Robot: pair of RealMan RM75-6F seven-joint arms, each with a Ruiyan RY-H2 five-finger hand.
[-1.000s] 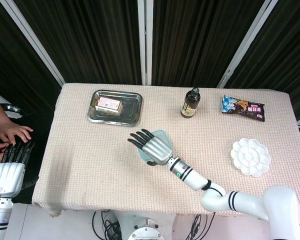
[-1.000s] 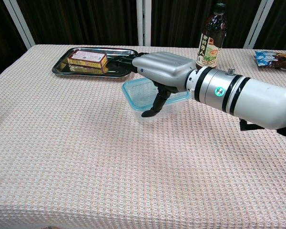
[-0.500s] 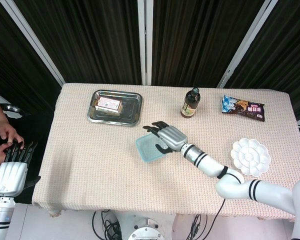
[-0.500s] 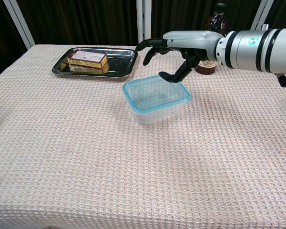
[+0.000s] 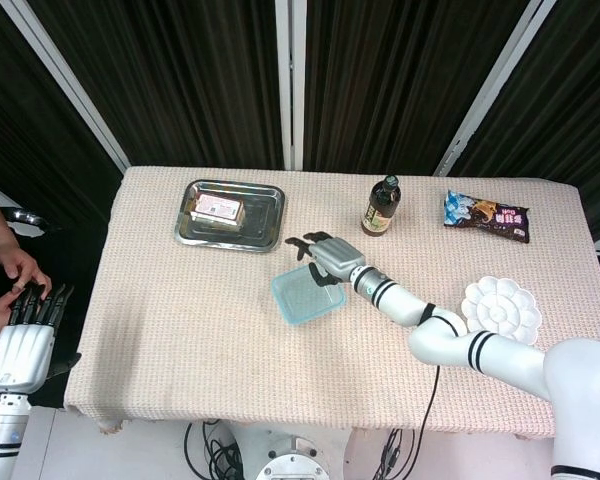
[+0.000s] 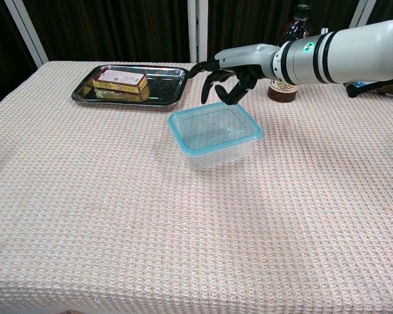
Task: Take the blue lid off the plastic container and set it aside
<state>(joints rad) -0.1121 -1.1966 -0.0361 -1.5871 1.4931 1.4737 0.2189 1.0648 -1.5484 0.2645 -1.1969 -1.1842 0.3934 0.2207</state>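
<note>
The right robot hand [image 6: 230,77] was held empty, fingers curled loosely apart, just behind the container [image 6: 214,135], whose blue lid [image 6: 213,127] sat shut; a grasp on its far edge was judged next.

Plastic container [image 6: 217,145] with blue lid [image 6: 213,127]: 1 unit.
Clear rectangular tub, upright on the table near its middle, skewed; blue-rimmed see-through lid seated flat on top, just below my fingers.

A coarse beige waffle-weave cloth [image 6: 118,216] covers the bench. The clear plastic container [image 6: 217,147] with its blue-rimmed lid [image 6: 213,125] looks smooth; the rectangular steel tray [image 6: 158,88] gleams, and the brown glass bottle [image 5: 382,206] is glossy.
</note>
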